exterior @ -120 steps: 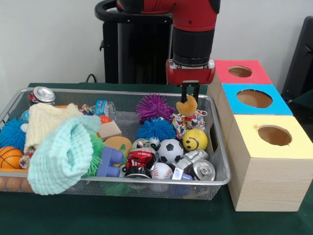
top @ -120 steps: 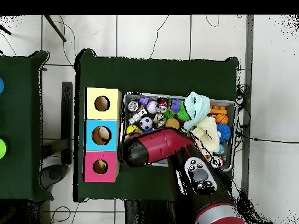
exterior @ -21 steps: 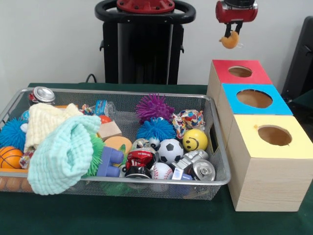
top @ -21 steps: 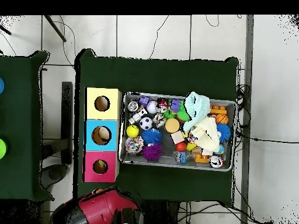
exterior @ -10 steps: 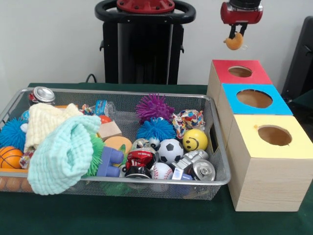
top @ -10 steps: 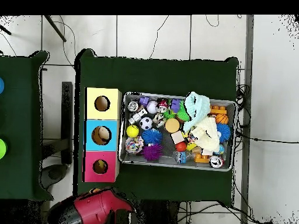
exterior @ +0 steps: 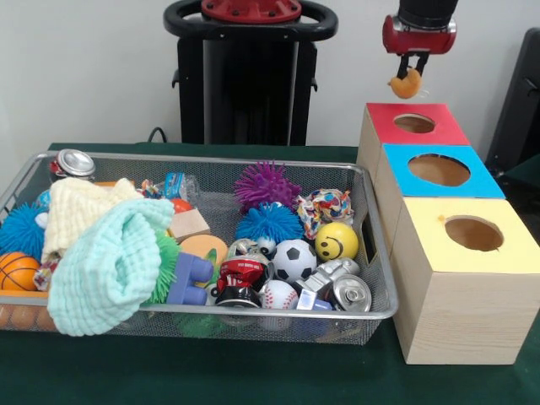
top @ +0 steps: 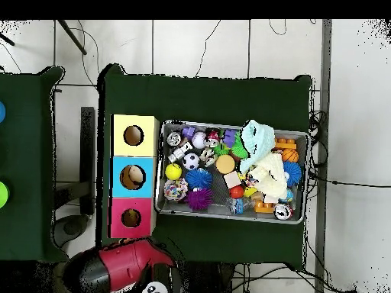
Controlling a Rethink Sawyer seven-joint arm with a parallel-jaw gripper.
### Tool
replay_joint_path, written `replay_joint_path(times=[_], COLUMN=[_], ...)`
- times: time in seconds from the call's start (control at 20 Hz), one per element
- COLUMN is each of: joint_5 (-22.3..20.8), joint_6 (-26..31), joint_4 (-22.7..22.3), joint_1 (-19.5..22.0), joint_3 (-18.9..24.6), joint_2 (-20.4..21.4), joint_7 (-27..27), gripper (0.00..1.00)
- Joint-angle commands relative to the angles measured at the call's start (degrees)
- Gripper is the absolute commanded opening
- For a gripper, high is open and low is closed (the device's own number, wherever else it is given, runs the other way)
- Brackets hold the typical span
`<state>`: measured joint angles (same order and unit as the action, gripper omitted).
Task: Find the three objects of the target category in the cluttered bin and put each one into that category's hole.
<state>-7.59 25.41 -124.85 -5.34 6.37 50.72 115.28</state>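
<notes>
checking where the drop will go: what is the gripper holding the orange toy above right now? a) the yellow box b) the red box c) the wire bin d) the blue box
b: in the front view the gripper, shut on the orange plush toy, hangs above the red box, the farthest of the three, well up from its hole.

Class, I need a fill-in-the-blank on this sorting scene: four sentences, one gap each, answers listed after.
1. The gripper holds a small orange plush toy above the ____ box.
2. The box nearest the camera in the front view has a ____ top.
3. The yellow smiley ball lies in the wire mesh ____.
4. The soccer ball is black and ____.

Answers: red; yellow; bin; white
</notes>
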Motion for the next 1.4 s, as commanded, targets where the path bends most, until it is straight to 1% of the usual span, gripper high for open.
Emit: replay_joint_path(times=[0.05, 0.25, 0.4, 0.9, 1.05, 1.25, 1.4], joint_5=[2.94, 3.35, 3.67, 4.24, 4.38, 4.38, 4.53], joint_6=[-1.16, -0.75, 0.69, 4.18, 4.99, 5.38, 8.43], joint_4=[9.18, 10.79, 12.86, 17.21, 17.13, 15.17, 14.78], joint_1=[0.47, 0.26, -0.18, -1.04, -0.96, -1.65, -2.47], joint_3=[-1.28, -1.43, -1.76, -2.51, -2.46, -3.10, -3.83], joint_2=[-4.80, -6.12, -7.06, -8.83, -8.36, -6.10, -3.64], joint_7=[9.67, 9.54, 9.58, 9.57, 9.54, 10.30, 10.39], gripper=[0.00, 0.00, 0.00, 0.00, 0.00, 0.00, 0.00])
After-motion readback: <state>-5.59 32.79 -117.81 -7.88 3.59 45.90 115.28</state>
